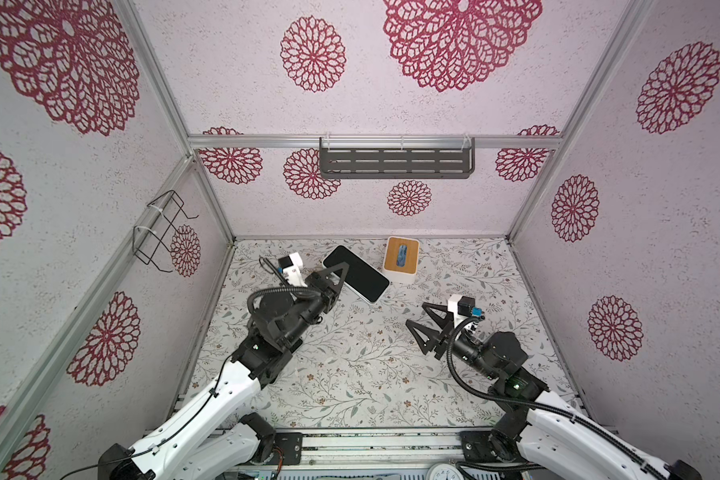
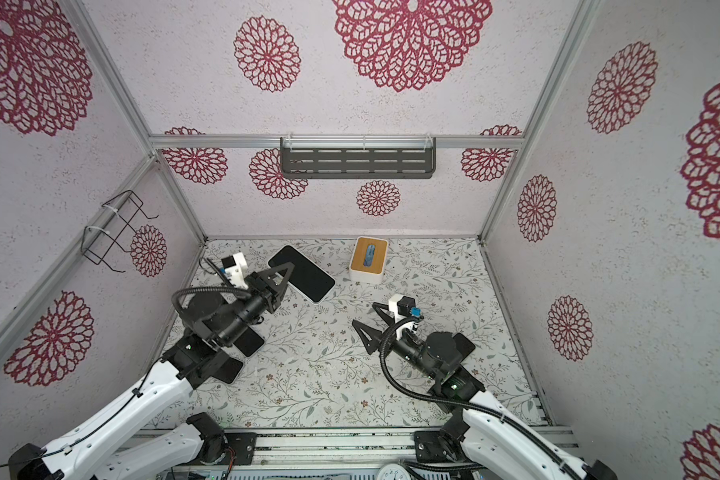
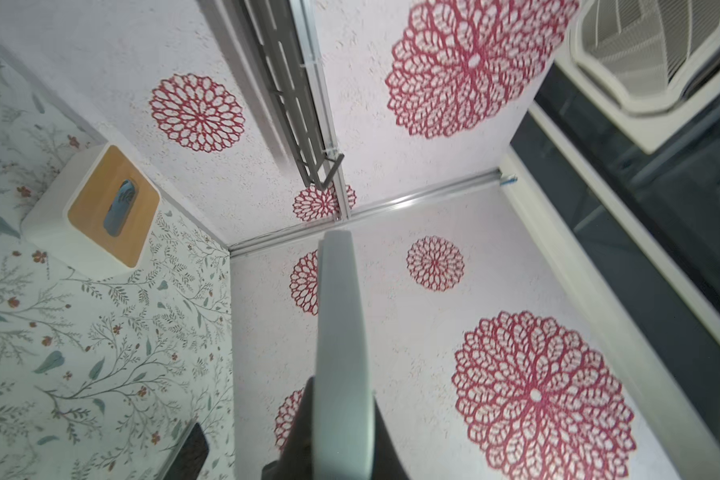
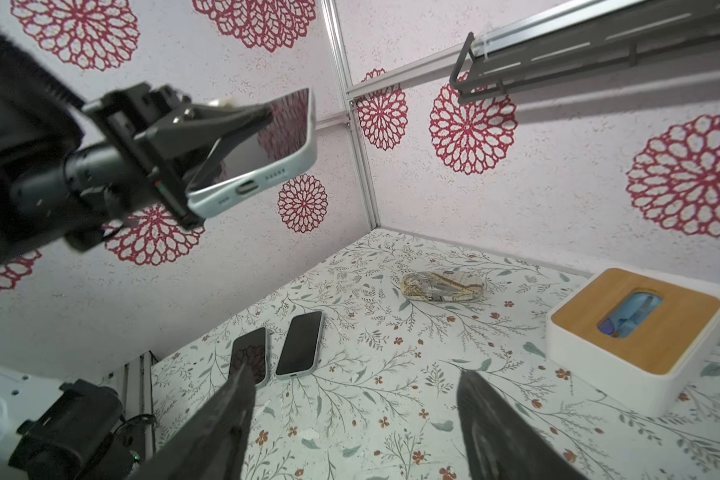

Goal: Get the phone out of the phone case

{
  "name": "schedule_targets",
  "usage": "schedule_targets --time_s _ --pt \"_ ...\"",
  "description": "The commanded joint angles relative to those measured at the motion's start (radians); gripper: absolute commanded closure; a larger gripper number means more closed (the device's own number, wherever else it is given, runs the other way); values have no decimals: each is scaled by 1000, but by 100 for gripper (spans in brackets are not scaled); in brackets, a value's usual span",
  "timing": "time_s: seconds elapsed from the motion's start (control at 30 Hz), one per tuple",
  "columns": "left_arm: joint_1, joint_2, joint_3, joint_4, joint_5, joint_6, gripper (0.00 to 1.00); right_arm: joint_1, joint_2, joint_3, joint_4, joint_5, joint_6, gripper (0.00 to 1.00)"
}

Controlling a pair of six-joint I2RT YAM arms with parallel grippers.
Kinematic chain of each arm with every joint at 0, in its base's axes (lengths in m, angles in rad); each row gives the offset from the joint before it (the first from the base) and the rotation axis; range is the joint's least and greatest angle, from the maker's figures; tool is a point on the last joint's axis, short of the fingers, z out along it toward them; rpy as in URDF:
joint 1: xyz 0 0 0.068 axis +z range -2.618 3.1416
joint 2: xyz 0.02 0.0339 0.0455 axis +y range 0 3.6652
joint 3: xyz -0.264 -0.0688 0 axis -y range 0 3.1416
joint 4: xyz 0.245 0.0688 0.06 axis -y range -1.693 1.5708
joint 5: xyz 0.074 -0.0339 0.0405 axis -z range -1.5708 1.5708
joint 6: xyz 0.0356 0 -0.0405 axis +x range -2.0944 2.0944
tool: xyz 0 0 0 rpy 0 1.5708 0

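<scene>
The left fingers (image 4: pixel 221 120) clamp the cased phone (image 4: pixel 262 141) aloft over the bench's (image 4: pixel 391 374) far left. The right fingers (image 4: pixel 225 419) hang spread, empty, well apart. Prying the case (image 4: pixel 298 164) against that edge grip could twist the phone loose.

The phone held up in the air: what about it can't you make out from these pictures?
- Back of the phone case: turned away from every camera.
- How firmly the phone sits in the case: too small in both top views; the left wrist view shows only the case's thin edge.
- The side inside the jaws: covered by them in the right wrist view.
</scene>
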Motion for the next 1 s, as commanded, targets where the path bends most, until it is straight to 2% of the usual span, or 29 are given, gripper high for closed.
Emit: schedule_targets --time_s 0.0,0.07,0.13,0.3,0.43,0.6,0.7,0.87,0.97 --pt "21 78 248 -343 421 443 100 -4 -64 95 -236 -79 -150 20" --pt "-25 127 376 -601 397 714 100 -4 -55 136 -340 -101 -206 20" --pt "-40 158 431 -704 406 859 100 -3 -32 161 -409 -127 -264 21" --pt "-52 185 460 -750 502 1061 100 -2 37 183 -469 -182 -390 22" --pt "-72 196 424 -698 583 1145 100 10 125 243 -515 -249 -460 27" --pt "-79 196 368 -620 641 1200 100 13 165 305 -576 -324 -553 29" --pt "-83 185 326 -551 668 1211 100 13 193 341 -611 -317 -597 33" --pt "-88 157 266 -457 670 1204 100 14 227 360 -599 -412 -618 40" --pt "-88 141 233 -391 669 1182 100 14 244 363 -596 -429 -627 48"
